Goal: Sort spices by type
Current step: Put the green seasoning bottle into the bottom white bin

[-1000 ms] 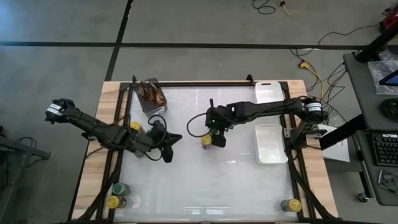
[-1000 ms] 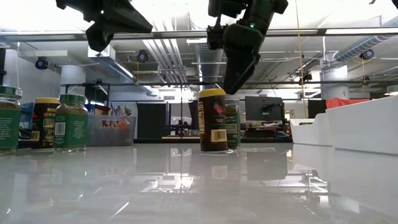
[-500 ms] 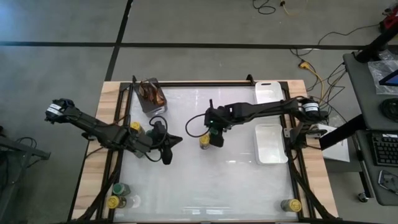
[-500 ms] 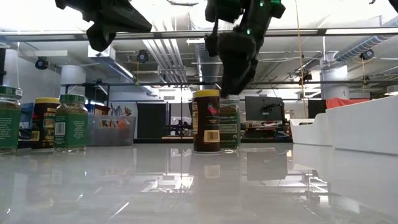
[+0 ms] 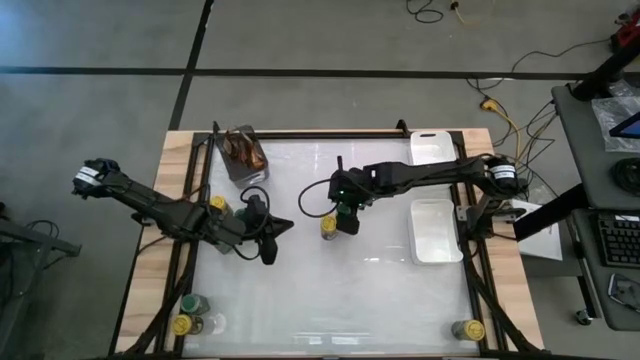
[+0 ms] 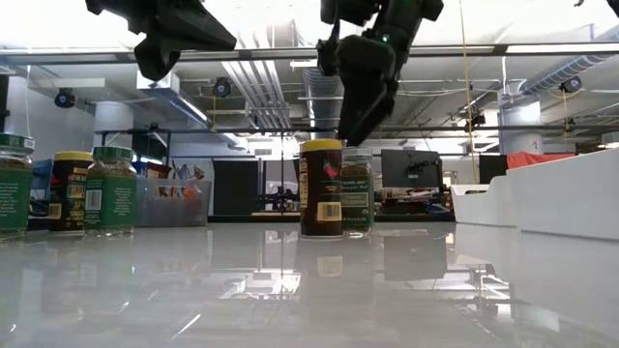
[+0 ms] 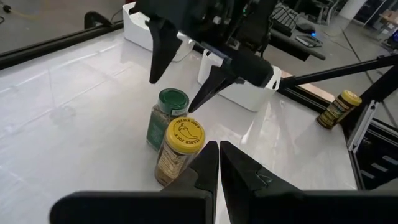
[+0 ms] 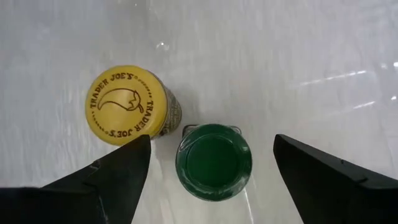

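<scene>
Below open right claw (image 8: 208,152), green-lidded jar (image 8: 213,161), yellow-lidded jar (image 8: 129,104) beside it

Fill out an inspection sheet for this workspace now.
Surface: white table, glossy.
Job's things: yellow jar and green jar side by side mid-table; more jars at left edge and near right corner.
Clutter: cup of sticks; two trays.
Grippers: right tool open above green jar; left tool shut, idle.
Cables: on floor.
Surroundings: desk with keyboard.
</scene>
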You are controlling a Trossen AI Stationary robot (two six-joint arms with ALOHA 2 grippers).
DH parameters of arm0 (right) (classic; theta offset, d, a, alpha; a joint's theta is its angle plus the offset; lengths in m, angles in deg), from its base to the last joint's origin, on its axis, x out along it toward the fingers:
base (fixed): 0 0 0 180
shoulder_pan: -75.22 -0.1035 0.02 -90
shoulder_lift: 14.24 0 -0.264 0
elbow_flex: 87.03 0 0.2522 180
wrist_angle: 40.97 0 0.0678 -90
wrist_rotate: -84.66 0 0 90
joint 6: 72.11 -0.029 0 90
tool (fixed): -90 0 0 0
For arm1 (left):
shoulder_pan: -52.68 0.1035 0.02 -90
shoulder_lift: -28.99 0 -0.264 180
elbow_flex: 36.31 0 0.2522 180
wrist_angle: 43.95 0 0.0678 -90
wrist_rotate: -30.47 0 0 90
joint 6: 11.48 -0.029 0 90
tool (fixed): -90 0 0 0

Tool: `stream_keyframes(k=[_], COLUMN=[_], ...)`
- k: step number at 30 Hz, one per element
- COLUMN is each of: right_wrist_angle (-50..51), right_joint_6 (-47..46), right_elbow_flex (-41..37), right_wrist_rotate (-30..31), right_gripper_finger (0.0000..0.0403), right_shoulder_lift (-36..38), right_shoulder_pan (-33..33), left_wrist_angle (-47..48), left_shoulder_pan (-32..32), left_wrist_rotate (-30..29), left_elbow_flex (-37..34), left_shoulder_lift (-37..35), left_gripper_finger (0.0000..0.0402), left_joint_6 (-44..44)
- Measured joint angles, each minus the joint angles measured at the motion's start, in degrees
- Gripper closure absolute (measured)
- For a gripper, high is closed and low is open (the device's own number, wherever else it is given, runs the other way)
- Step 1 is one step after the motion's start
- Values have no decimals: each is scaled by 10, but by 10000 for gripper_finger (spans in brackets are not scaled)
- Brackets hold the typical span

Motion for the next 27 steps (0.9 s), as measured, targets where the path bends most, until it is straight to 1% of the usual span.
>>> stream_keyframes(k=[8, 16, 20, 24, 27], right_wrist_angle=[12, 3, -18, -59, -67], right_joint_6=[22, 20, 20, 18, 6], right_elbow_flex=[-1, -26, -41, -54, -59], right_wrist_rotate=[0, 0, 0, 0, 0], right_gripper_finger=[69, 66, 66, 74, 81], right_shoulder_lift=[-1, -2, -2, -2, -7], right_shoulder_pan=[0, 1, 3, 6, 8], left_wrist_angle=[0, 3, 4, 5, 4], left_shoulder_pan=[2, 9, 12, 15, 16], left_wrist_rotate=[-4, -6, -6, -6, -6], left_elbow_flex=[0, 0, 0, -1, -1], left_shoulder_lift=[0, -1, -1, -1, -2], left_gripper_finger=[401, 401, 402, 401, 401], left_joint_6=[9, 9, 4, -5, -6])
